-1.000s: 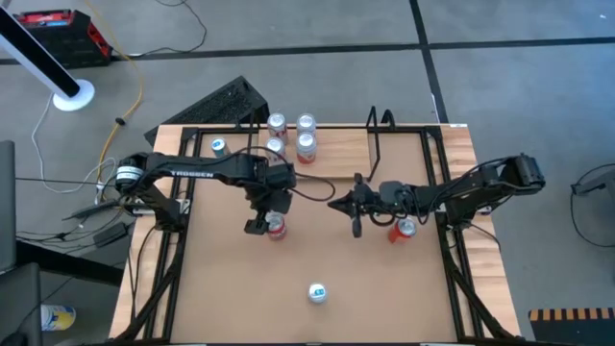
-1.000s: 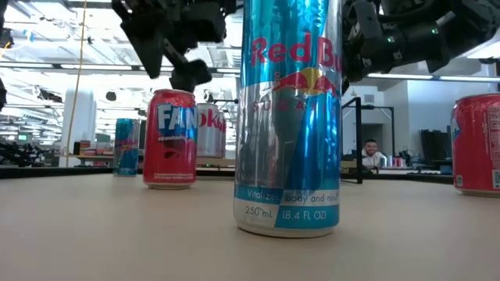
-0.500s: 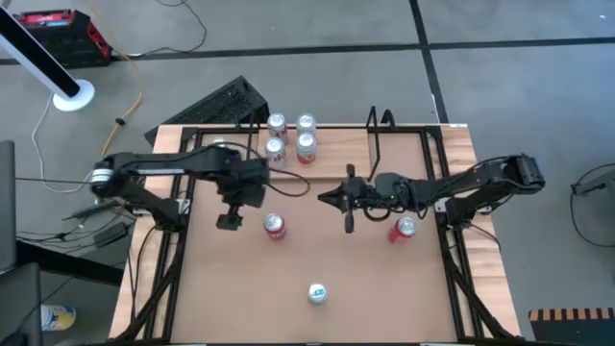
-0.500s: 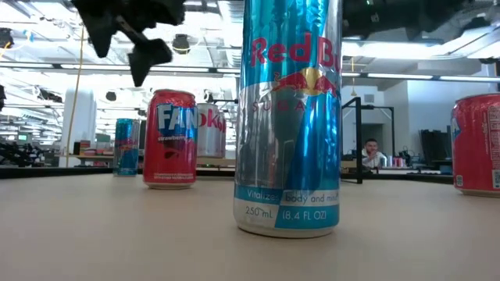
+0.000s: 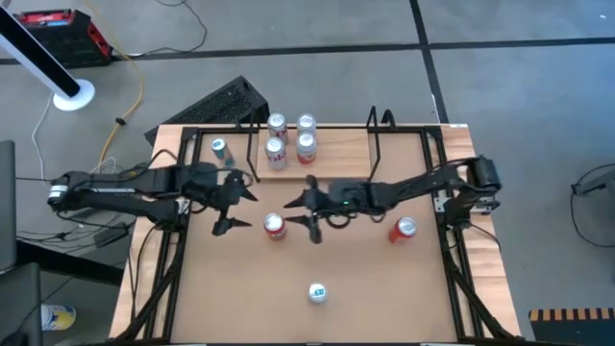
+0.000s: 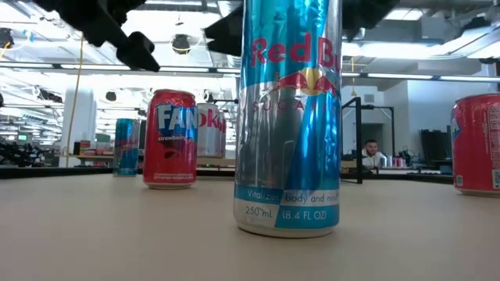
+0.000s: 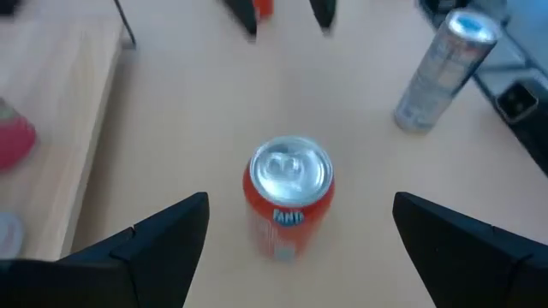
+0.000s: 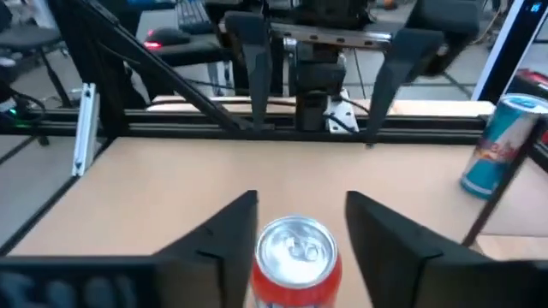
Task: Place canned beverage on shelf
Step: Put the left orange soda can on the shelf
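Note:
An orange Fanta can (image 5: 275,226) stands upright on the brown tabletop, seen from above in the left wrist view (image 7: 289,197) and the right wrist view (image 8: 298,257). My left gripper (image 5: 238,207) is open, to the can's left and apart from it. My right gripper (image 5: 298,207) is open just right of the can, its fingers (image 8: 231,231) higher than the can's top, without touching it. The shelf (image 5: 345,154), a pale plank in a black rod frame, lies along the far edge with several cans (image 5: 306,144) standing on it.
A tall blue Red Bull can (image 5: 316,292) stands near the table's front edge, filling the low view (image 6: 289,117). A red can (image 5: 404,229) stands on the right of the table. A teal can (image 5: 218,147) stands at the far left. The shelf's right half is bare.
My left gripper has drawn back from above the Fanta can toward the table's left edge, staying open and tipping up from pointing down. My right gripper has moved left to the Fanta can and has opened. The Fanta can has kept its place, upright.

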Robot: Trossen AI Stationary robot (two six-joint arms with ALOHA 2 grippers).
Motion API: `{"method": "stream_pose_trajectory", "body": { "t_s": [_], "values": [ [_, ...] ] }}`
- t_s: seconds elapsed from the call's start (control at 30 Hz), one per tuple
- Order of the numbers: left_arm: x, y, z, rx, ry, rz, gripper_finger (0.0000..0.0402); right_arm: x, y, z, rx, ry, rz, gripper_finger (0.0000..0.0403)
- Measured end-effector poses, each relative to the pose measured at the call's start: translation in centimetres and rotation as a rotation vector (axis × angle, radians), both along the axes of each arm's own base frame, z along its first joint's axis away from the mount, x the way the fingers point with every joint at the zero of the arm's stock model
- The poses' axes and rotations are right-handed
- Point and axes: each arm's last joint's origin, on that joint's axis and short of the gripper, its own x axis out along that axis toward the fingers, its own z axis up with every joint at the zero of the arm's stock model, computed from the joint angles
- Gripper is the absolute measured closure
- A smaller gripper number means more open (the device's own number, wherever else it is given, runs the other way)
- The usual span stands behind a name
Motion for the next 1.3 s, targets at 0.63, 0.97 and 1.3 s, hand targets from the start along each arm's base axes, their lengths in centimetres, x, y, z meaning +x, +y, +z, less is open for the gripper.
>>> {"method": "stream_pose_trajectory", "body": {
  "t_s": [0.63, 0.97, 1.3],
  "values": [
    [-1.8, 0.1, -3.1, -0.016, -0.070, 0.098, 0.0047, 5.8, 0.9, -2.7, -0.050, 0.229, 0.032, 0.0053],
    [-1.8, 0.1, -3.0, -0.016, -0.083, 0.093, 0.0047, 5.8, 0.7, -2.7, -0.064, 0.236, -0.007, 0.0052],
    [-1.8, 0.0, -3.1, -0.021, -0.072, 0.095, 0.0047, 6.8, 0.7, -5.1, -0.072, 0.235, -0.026, 0.0053]
  ]
}}
